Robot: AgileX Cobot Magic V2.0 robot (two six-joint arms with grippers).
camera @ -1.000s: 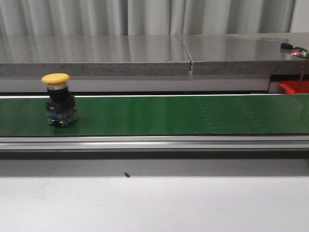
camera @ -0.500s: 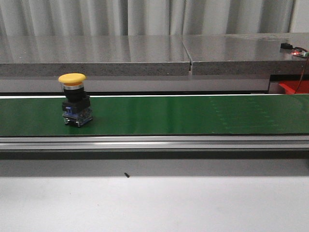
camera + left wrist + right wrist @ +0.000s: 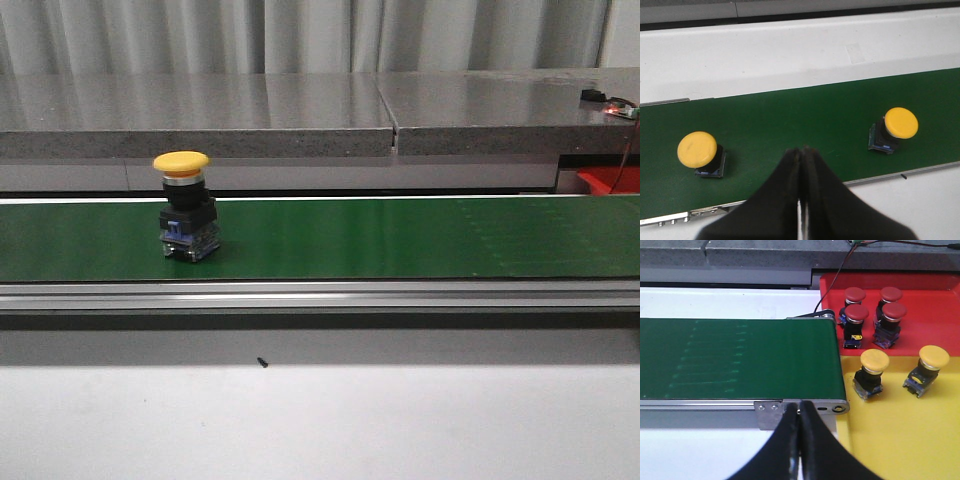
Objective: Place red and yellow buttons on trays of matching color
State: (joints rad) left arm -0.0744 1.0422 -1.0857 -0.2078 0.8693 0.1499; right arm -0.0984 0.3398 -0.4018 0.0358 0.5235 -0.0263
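Observation:
A yellow button [image 3: 184, 205] stands upright on the green conveyor belt [image 3: 400, 240] at the left in the front view. In the left wrist view two yellow buttons [image 3: 699, 152] [image 3: 895, 129] stand on the belt, either side of my shut, empty left gripper [image 3: 801, 151]. The right wrist view shows the red tray [image 3: 920, 305] with several red buttons [image 3: 856, 320] and the yellow tray [image 3: 900, 435] with two yellow buttons [image 3: 871, 371] [image 3: 927, 362]. My right gripper [image 3: 800, 406] is shut and empty over the belt's end bracket.
A grey stone ledge [image 3: 200, 110] runs behind the belt. An aluminium rail [image 3: 320, 295] edges the belt's front, with white table [image 3: 320, 420] below it. A small circuit board with a red light [image 3: 618, 108] and a wire sit at the far right.
The yellow button has ridden the belt to the right, from the far left toward the left-centre. Neither gripper shows in the front view.

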